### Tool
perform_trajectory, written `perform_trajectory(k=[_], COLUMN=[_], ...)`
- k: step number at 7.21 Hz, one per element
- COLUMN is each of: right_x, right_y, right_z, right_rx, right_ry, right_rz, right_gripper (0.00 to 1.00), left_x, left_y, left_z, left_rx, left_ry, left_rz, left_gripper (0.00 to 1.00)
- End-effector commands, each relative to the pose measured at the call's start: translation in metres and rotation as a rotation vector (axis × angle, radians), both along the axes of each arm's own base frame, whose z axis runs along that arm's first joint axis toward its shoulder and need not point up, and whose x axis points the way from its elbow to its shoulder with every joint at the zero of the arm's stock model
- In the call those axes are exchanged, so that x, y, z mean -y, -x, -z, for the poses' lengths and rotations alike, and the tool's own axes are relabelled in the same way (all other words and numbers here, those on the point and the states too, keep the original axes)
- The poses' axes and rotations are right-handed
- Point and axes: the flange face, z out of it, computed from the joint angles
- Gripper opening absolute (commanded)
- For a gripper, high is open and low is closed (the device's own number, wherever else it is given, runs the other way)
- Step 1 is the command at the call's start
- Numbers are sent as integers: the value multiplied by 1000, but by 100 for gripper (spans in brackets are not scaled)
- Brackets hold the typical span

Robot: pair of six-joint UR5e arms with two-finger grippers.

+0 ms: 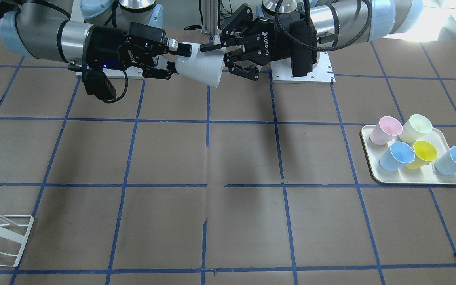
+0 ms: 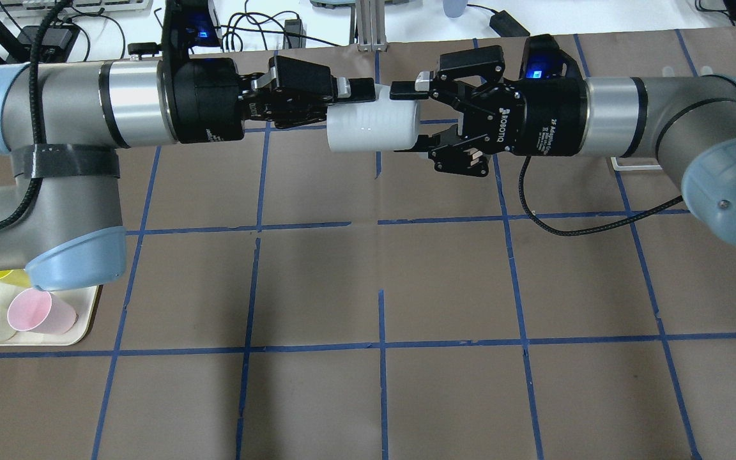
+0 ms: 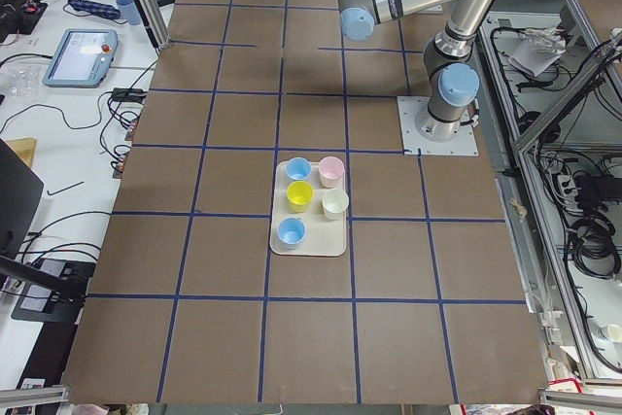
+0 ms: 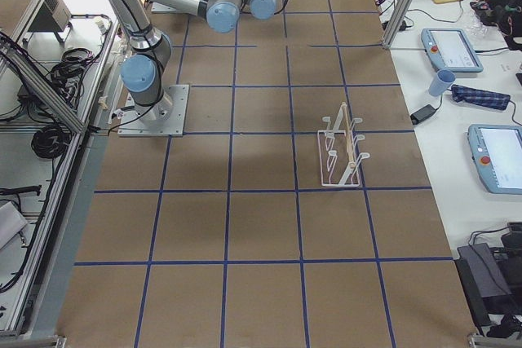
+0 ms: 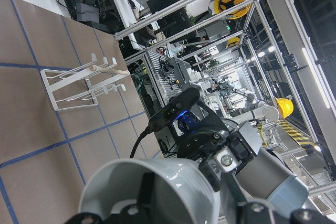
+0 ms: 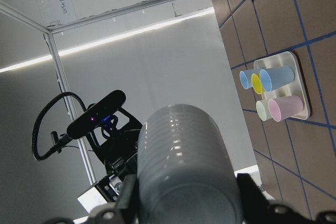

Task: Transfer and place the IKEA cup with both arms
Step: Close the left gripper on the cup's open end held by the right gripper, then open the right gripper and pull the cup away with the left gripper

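The IKEA cup (image 2: 371,128) lies on its side in the air above the counter (image 2: 444,396), midway between the two arms. Its mouth faces the left end effector (image 2: 354,101), which we read as still closing on the rim wall, one finger inside the mouth. The right end effector (image 2: 411,118) grips the base end, a finger on either side. A tray (image 1: 418,181) of coloured cups sits toward the robot's left, a white wire rack (image 1: 6,216) toward its right.
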Motion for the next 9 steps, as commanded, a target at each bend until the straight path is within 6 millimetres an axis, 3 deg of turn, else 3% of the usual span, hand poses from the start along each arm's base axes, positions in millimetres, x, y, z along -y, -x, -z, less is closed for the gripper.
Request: perform_trajectory(k=[1,6,7,9], right_x=[0,-1,-1,-5], right_y=[0,0,0,3], right_z=[-1,-3,-2,2], right_rx=[-2,-1,-13,-205], right_ry=[-9,-7,-6,9], right_rz=[-1,0,-6,-93], right_gripper=[100,100,100,100], left_x=[-1,-3,-3,8], left_y=[0,0,-3,-19], left_z=[-2,-4,-12,-14], left_rx=[0,4,13,85], left_ry=[3,4,10,-28], left_rz=[0,-3,-16,-104], left_gripper=[0,0,0,0])
